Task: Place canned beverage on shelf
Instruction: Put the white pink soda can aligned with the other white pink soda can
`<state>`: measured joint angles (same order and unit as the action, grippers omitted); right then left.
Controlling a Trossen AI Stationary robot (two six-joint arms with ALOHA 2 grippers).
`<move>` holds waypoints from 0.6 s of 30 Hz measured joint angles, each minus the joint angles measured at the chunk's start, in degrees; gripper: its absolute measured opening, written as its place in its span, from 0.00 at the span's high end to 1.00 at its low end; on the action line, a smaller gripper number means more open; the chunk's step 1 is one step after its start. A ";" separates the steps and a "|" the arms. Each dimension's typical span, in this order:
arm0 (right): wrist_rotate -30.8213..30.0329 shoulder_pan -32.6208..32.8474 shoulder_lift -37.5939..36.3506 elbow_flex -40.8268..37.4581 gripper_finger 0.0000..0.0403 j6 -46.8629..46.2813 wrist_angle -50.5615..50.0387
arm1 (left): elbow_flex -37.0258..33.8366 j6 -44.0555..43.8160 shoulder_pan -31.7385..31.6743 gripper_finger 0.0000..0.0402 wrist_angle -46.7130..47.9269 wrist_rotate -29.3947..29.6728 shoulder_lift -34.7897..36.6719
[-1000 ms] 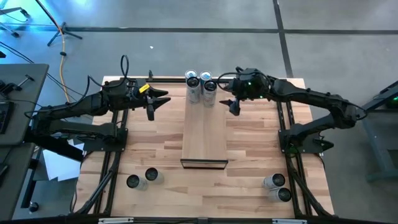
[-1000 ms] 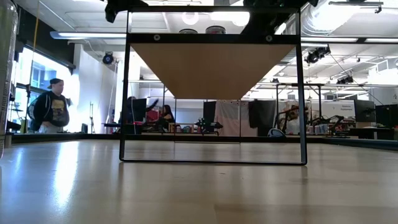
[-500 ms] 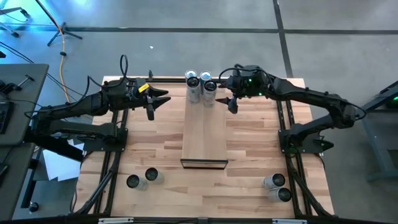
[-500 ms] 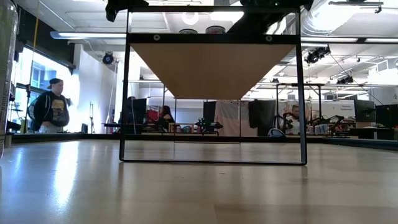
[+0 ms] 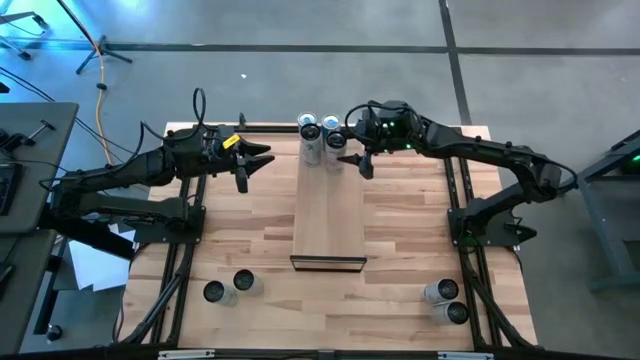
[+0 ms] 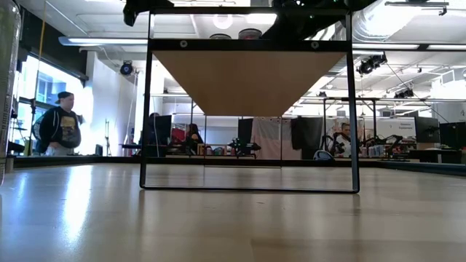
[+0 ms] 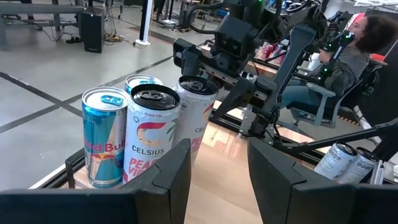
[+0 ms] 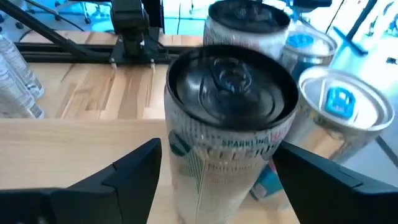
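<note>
Several cans [image 5: 322,138] stand upright at the far end of the shelf [image 5: 328,215], a long light wooden board on a black frame. My right gripper [image 5: 352,160] is open just right of them. Its fingers stand on either side of the nearest can, a white one with a black top [image 8: 230,124]; whether they touch it I cannot tell. My left gripper [image 5: 255,168] waits open to the left of the shelf, with nothing between its fingers [image 7: 219,162]. It faces a blue can [image 7: 102,140] and a white one [image 7: 152,134].
Two cans [image 5: 228,287] are on the tabletop near its front left corner, and two more [image 5: 442,300] near the front right. The near part of the shelf is bare. In the low view the shelf [image 6: 247,80] stands raised on black legs. People are in the room behind.
My right gripper has moved toward the table's left edge, closer to the cans on the shelf, and has tipped further downward. Its fingers have stayed open. The can between them has shifted slightly left; the other cans have not moved.
</note>
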<state>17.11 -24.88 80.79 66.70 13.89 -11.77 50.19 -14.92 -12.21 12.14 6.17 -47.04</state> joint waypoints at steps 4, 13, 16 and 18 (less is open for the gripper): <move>2.03 -0.26 0.00 0.00 0.28 -0.22 1.19 | 0.00 0.00 0.00 0.67 0.00 0.00 0.02; 3.37 -0.22 0.37 0.00 0.28 -0.41 1.54 | 0.00 0.00 0.00 0.67 0.02 0.00 0.00; 3.40 -0.22 0.37 0.00 0.28 -0.43 1.62 | 0.00 0.00 0.00 0.67 0.01 0.00 -0.01; 3.38 -0.22 0.37 0.00 0.31 -0.37 1.71 | 0.00 0.00 0.00 0.67 0.00 0.00 0.01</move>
<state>20.49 -25.10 81.17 66.70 13.52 -10.06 50.19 -14.92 -12.21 12.15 6.17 -47.03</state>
